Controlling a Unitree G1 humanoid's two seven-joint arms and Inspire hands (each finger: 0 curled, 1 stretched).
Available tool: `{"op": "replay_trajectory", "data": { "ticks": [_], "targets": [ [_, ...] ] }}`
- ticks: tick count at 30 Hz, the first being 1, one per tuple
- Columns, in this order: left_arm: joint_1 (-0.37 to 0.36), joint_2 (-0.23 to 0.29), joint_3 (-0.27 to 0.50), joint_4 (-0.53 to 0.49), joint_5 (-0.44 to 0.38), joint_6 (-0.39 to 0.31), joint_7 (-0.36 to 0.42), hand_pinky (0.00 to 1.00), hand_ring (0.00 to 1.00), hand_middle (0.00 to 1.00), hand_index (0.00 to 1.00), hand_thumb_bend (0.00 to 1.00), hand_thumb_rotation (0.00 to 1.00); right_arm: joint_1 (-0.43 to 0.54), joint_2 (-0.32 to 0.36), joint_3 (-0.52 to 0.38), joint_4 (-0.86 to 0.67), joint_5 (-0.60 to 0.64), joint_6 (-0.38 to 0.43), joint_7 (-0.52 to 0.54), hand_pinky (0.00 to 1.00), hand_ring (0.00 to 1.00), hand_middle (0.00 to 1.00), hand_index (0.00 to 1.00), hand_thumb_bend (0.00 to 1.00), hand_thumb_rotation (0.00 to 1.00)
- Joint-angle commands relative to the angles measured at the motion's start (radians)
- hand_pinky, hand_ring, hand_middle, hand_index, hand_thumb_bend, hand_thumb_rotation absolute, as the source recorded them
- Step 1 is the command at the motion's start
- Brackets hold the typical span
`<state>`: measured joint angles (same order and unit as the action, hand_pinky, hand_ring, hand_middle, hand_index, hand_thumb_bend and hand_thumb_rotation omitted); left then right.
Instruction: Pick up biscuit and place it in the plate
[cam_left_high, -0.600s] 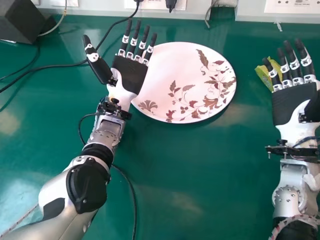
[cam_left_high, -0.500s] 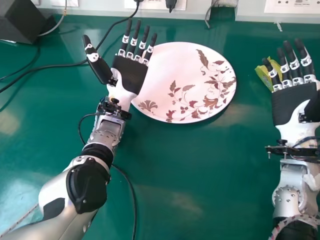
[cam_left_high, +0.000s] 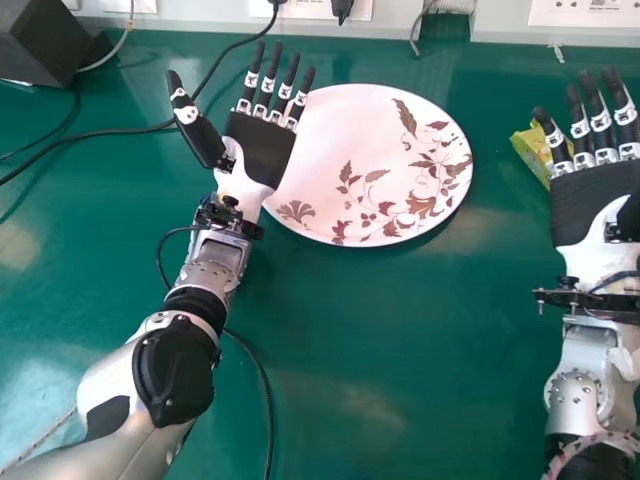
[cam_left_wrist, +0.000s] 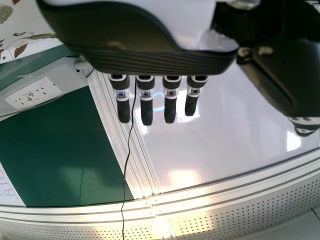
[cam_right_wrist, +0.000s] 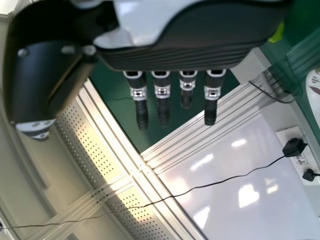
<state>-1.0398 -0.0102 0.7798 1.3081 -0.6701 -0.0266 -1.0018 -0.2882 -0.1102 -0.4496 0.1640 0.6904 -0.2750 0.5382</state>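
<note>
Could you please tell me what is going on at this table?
A robot is meant to put a biscuit on the plate, but nothing is on it at this moment. The right robot hand, fingers extended, is over a yellow-green packet, probably the biscuit, without gripping it. The left robot hand is open and empty beside the plate's left part, palm up.

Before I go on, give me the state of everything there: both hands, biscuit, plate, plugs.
Left hand: open, fingers straight.
Right hand: open, holding nothing.
Biscuit packet: off the plate, partly hidden by right fingers; sealed or not, cannot tell.
Plate: flat, patterned side up.
Two black plugs: in sockets.
</note>
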Motion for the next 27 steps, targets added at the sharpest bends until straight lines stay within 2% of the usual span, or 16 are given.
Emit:
{"op": "replay_trajectory", "data": {
  "ticks": [1, 3, 9, 27],
  "targets": [
    [0.021, -0.008, -0.009, 0.011, 0.005, -0.004, -0.007, 0.91, 0.91, 0.96, 1.0, 1.0, 0.51, 0.021, 0.011, 0.005, -0.027, -0.005, -0.008, -0.014, 0.82, 0.86, 0.9, 0.85, 0.91, 0.66],
    [0.022, -0.008, -0.012, 0.011, 0.01, -0.016, -0.004, 0.91, 0.91, 0.96, 1.0, 1.0, 0.51, 0.024, 0.013, 0.008, -0.037, -0.016, -0.014, -0.027, 0.8, 0.86, 0.9, 0.85, 0.91, 0.67],
    [0.019, -0.006, -0.008, 0.012, 0.0, 0.001, 0.002, 0.92, 0.92, 0.97, 1.0, 1.0, 0.52, 0.036, 0.021, 0.024, -0.081, -0.061, -0.027, -0.084, 0.81, 0.86, 0.89, 0.84, 0.92, 0.63],
    [0.021, 0.0, -0.015, 0.012, 0.007, -0.01, -0.009, 0.97, 0.94, 0.99, 1.0, 1.0, 0.56, 0.065, 0.026, 0.069, -0.157, -0.244, -0.106, -0.247, 0.82, 0.87, 0.91, 0.85, 0.91, 0.67]
  ]
}}
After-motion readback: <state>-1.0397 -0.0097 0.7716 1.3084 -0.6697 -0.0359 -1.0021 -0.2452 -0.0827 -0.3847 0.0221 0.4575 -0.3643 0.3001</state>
